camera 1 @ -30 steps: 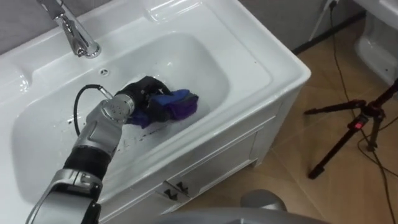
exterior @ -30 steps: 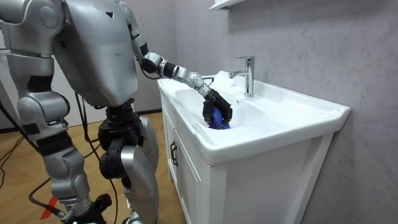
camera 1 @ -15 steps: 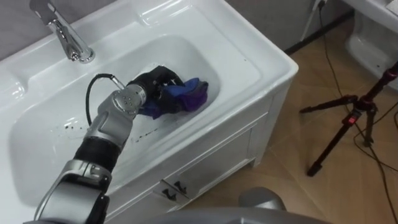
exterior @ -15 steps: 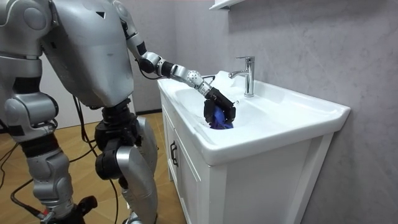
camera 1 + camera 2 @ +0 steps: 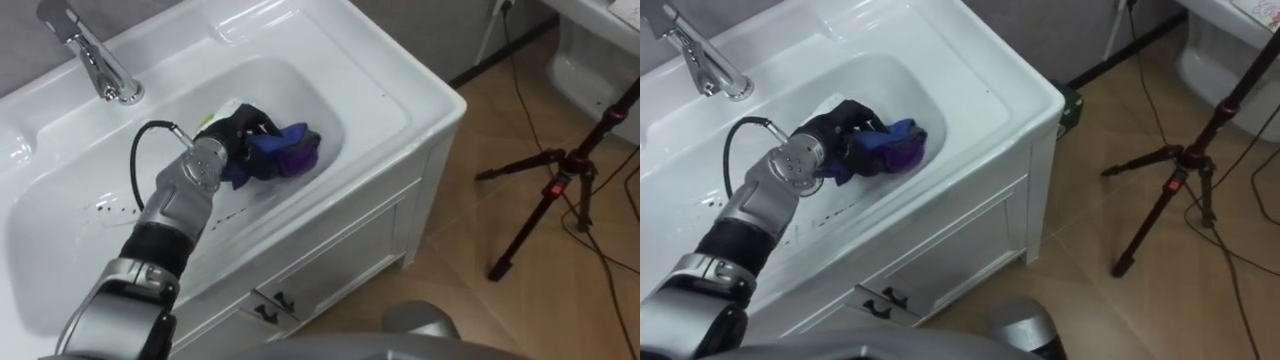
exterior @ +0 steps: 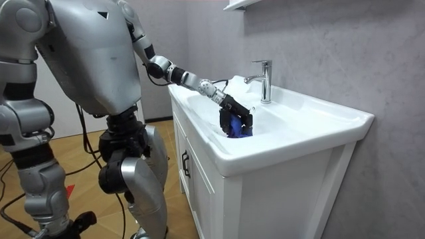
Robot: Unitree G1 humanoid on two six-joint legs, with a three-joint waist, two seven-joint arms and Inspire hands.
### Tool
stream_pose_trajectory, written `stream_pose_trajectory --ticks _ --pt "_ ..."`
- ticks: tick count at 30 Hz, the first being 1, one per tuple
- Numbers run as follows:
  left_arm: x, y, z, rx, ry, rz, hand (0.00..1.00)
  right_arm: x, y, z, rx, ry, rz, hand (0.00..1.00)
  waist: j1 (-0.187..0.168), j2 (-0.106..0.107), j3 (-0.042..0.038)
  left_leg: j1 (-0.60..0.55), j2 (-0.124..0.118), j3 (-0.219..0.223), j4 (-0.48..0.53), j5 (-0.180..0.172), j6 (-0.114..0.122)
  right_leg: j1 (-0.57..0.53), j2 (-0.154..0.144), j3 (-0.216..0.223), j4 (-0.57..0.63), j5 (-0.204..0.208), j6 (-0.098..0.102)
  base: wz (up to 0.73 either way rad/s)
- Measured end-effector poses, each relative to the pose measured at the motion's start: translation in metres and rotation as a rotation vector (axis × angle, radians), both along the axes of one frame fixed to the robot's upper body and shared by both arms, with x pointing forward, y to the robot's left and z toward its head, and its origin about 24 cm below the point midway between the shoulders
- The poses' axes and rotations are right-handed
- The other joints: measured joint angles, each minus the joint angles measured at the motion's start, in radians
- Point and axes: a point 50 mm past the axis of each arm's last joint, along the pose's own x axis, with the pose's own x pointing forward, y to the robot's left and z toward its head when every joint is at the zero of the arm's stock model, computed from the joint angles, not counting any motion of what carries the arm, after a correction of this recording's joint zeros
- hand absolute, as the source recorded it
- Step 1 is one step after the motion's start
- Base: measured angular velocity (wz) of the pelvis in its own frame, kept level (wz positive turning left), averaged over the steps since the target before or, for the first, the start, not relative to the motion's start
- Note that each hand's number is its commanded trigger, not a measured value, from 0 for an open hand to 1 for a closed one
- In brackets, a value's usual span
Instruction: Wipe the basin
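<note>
Stands beside the white basin [image 5: 400, 95], left arm stretched down into the bowl. Grips a blue and purple cloth [image 5: 288, 152] with the left hand [image 5: 238, 132], dark fingers curled round the bunched fabric. Holds that cloth low in the bowl, spilling out just right of the hand and touching the white surface near the bowl's right end. Has the chrome faucet [image 5: 95, 62] up and left of the hand on the back ledge, well apart from it. Has dark drawer handles [image 5: 272, 305] on the cabinet front below the hand, and a black tripod [image 5: 560, 180] on the wooden floor far to its right.
</note>
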Motion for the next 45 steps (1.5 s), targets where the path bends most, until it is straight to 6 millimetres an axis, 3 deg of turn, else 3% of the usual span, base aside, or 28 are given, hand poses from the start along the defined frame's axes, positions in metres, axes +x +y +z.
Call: stream_pose_trajectory --ticks 5,8,12,16,21,23,27,33,35,38,45 --pt "-0.005 0.014 -0.009 0.121 0.007 0.003 1.0 -0.004 0.0 0.0 -0.002 0.006 -0.003 0.0 0.009 -0.017 -0.0006 -0.002 0.004 0.0 0.004 0.0 0.0 -0.001 0.008 0.015 0.001 0.001 -0.004 -0.09" --pt "-0.016 0.023 -0.017 0.179 0.02 0.002 1.0 -0.002 -0.001 0.001 -0.011 -0.004 -0.006 0.0 0.025 -0.04 -0.0075 0.009 0.005 0.001 0.004 0.0 -0.001 0.007 0.011 0.021 -0.001 0.001 -0.005 -0.07" --pt "-0.029 0.031 -0.027 0.189 0.041 0.034 1.0 0.002 -0.003 0.001 -0.019 -0.017 -0.001 0.0 0.029 -0.044 -0.0098 0.025 0.002 -0.001 -0.005 0.0 -0.001 0.021 0.009 0.017 -0.004 0.0 -0.005 0.0" --pt "-0.042 0.037 -0.036 0.257 0.068 0.019 1.0 0.011 -0.003 0.002 -0.032 -0.034 0.056 0.0 0.051 -0.027 -0.0181 0.041 0.002 -0.004 -0.018 0.0 -0.005 0.036 0.01 0.01 -0.014 0.002 -0.005 0.0" --pt "-0.063 0.05 -0.045 0.341 0.075 0.038 1.0 0.028 -0.008 0.005 -0.056 -0.087 0.075 0.0 0.069 -0.011 -0.0192 0.045 0.003 -0.011 -0.015 0.001 -0.007 0.049 0.003 -0.015 -0.017 0.002 -0.01 0.1" --pt "-0.068 0.055 -0.047 0.414 0.078 0.015 1.0 0.036 -0.01 0.006 -0.071 -0.107 0.082 0.0 0.092 -0.002 -0.0245 0.036 0.002 -0.025 -0.016 0.003 -0.009 0.044 0.004 -0.019 -0.017 0.001 -0.01 0.13" --pt "-0.077 0.062 -0.05 0.473 0.077 0.021 1.0 0.043 -0.011 0.007 -0.085 -0.134 0.088 0.0 0.115 0.01 -0.0271 0.029 0.002 -0.048 -0.017 0.005 -0.013 0.046 0.002 -0.035 -0.02 0.0 -0.011 0.16" --pt "-0.093 0.083 -0.051 0.569 0.111 0.034 1.0 0.047 -0.017 0.01 -0.103 -0.156 0.061 0.0 0.131 0.035 -0.0266 0.029 0.0 -0.058 -0.036 0.011 -0.023 0.044 -0.01 -0.059 -0.018 -0.003 -0.017 0.08" --pt "-0.103 0.089 -0.052 0.581 0.12 0.059 1.0 0.046 -0.024 0.012 -0.121 -0.152 0.055 0.0 0.136 0.052 -0.0311 0.025 -0.001 -0.058 -0.041 0.012 -0.024 0.038 -0.012 -0.065 -0.019 -0.005 -0.019 0.0" --pt "-0.114 0.099 -0.051 0.619 0.13 0.075 1.0 0.044 -0.027 0.014 -0.13 -0.151 0.05 0.0 0.14 0.057 -0.034 0.023 0.001 -0.058 -0.039 0.015 -0.028 0.036 -0.009 -0.064 -0.018 -0.007 -0.023 -0.01" --pt "-0.117 0.102 -0.049 0.637 0.123 0.072 1.0 0.043 -0.042 0.02 -0.172 -0.155 0.037 0.0 0.169 0.064 -0.0372 0.015 0.002 -0.059 -0.038 0.022 -0.031 0.03 -0.008 -0.067 -0.018 -0.011 -0.03 -0.03"
